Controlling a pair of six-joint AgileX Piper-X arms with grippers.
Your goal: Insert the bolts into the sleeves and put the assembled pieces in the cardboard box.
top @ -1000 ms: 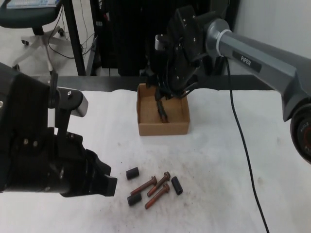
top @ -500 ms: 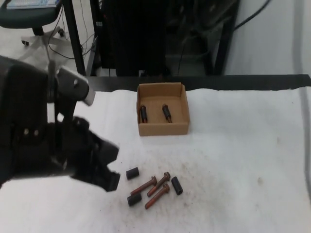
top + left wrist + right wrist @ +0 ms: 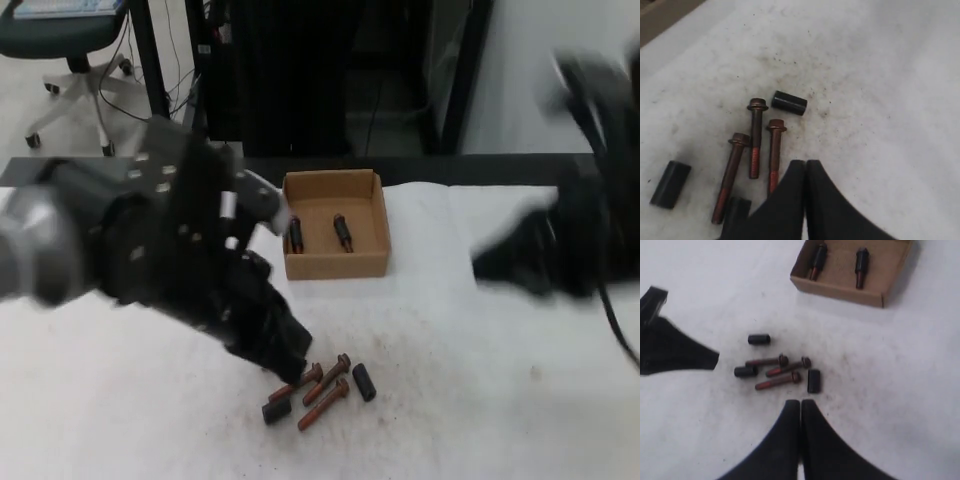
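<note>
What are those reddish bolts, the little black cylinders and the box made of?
The bolts look like metal with a dull coppery-red finish: hex heads and threads show. The sleeves are smooth matte black cylinders, blackened metal or plastic; I cannot tell. The cardboard box is plain brown card with matte walls.

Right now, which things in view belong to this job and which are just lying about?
Job: three loose bolts, three loose sleeves, two assembled pieces, cardboard box.
Lying about: office chair, black table leg, both behind the bench.
</note>
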